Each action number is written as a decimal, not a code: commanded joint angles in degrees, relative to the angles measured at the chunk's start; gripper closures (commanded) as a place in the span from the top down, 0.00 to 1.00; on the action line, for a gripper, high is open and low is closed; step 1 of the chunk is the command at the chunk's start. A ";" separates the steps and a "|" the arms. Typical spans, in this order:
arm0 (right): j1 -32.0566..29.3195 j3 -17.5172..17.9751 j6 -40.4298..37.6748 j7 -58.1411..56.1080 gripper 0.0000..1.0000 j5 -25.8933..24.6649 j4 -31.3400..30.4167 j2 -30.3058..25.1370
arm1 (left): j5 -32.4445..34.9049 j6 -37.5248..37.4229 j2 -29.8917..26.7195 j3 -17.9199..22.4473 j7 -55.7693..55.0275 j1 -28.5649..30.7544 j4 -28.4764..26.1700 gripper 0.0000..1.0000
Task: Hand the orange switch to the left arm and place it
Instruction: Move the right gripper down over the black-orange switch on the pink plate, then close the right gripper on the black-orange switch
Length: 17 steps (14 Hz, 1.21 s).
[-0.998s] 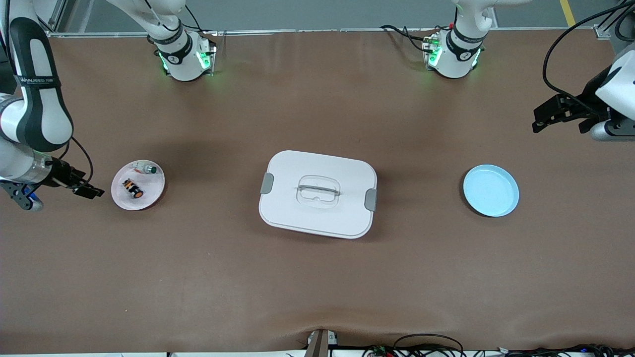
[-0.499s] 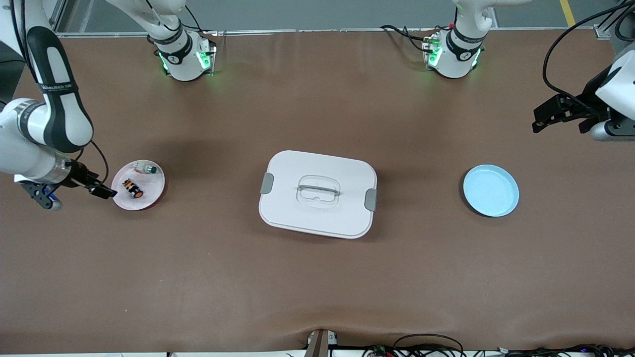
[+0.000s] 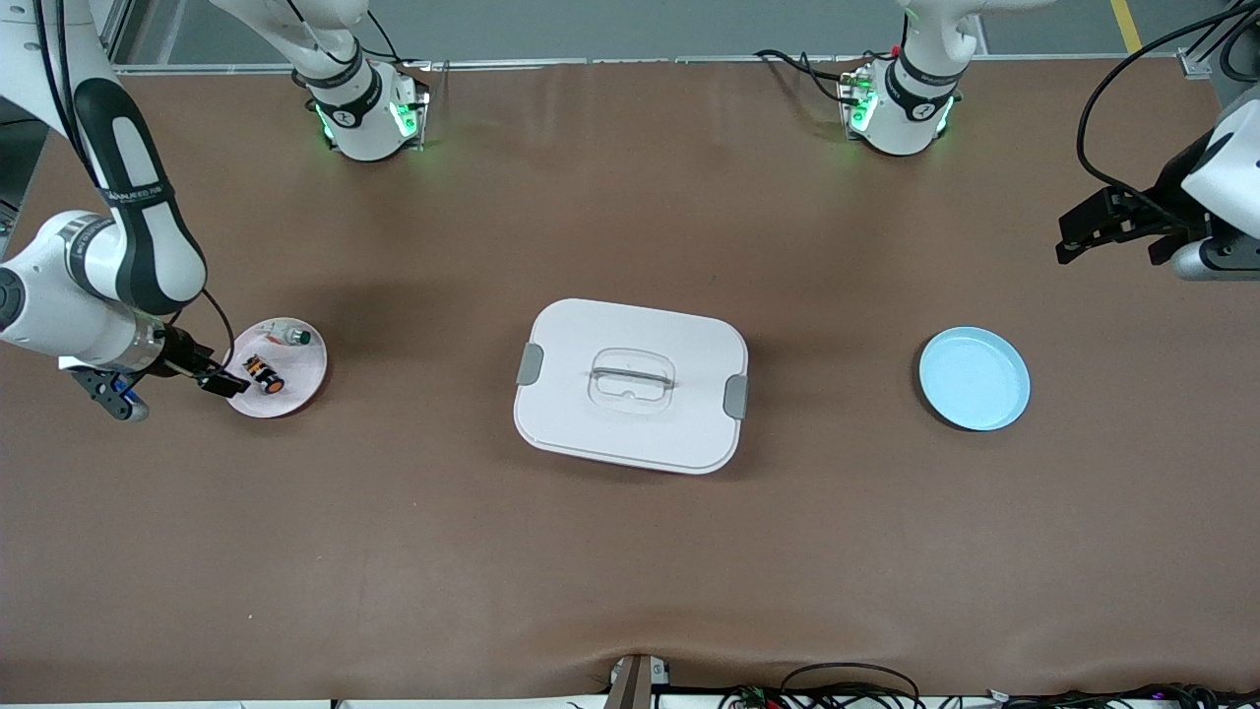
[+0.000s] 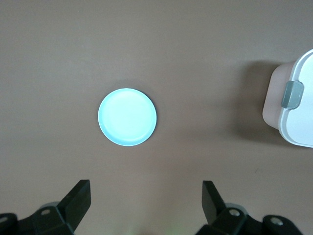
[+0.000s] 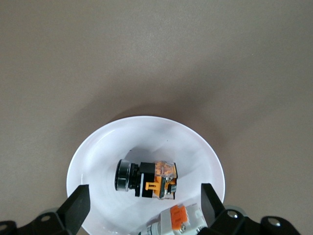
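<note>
The orange switch (image 3: 264, 375) lies on its side on a small white plate (image 3: 307, 372) near the right arm's end of the table. In the right wrist view the orange switch (image 5: 146, 178) shows a black body and an orange part, on the white plate (image 5: 146, 139). My right gripper (image 3: 230, 386) hangs open over the plate's rim, its open fingers (image 5: 144, 204) straddling the switch from above, apart from it. The white box (image 3: 631, 385) with grey latches stands mid-table. My left gripper (image 3: 1075, 239) waits open (image 4: 145, 200) over bare table at the left arm's end.
A white switch with a green cap (image 3: 292, 337) shares the white plate, beside the orange one; its white body (image 5: 183, 220) shows in the right wrist view. A light blue plate (image 3: 975, 378) sits between the box and the left arm's end, also seen as the blue plate (image 4: 127, 117).
My right arm has swung toward the white plate, bringing its open gripper from outside the plate to over its rim. The left arm has not moved.
</note>
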 commanded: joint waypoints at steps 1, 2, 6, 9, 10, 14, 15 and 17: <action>0.33 0.02 1.07 0.35 1.00 1.30 -0.10 0.83 | 0.02 -0.01 -0.16 0.14 0.08 -0.01 0.31 1.00; 0.59 0.02 1.68 0.35 1.00 1.30 -0.11 1.10 | 0.02 -0.01 -0.07 0.14 0.08 -0.01 0.31 1.00; 0.68 0.10 4.22 0.35 1.00 1.30 -1.59 1.63 | 0.02 0.08 -0.07 0.14 0.08 0.08 0.31 1.00; 0.68 0.10 7.22 0.35 1.00 1.30 -3.26 2.15 | 0.11 -0.01 0.28 0.14 0.08 -0.01 0.31 1.00; 0.77 0.10 8.18 0.26 1.00 1.30 -3.70 2.24 | 0.11 0.08 0.28 0.14 0.08 0.07 0.31 1.00; 0.77 0.19 11.09 0.35 1.00 1.30 -5.38 3.29 | 0.11 0.08 0.28 0.14 0.08 -0.01 0.31 1.00; 0.77 0.19 11.18 0.35 1.00 1.30 -5.47 3.82 | 0.02 0.08 0.28 0.23 0.08 0.07 0.31 1.00; 0.68 0.54 11.27 0.35 1.00 1.48 -5.55 4.09 | 0.11 0.08 0.28 0.23 0.08 -0.01 0.31 1.00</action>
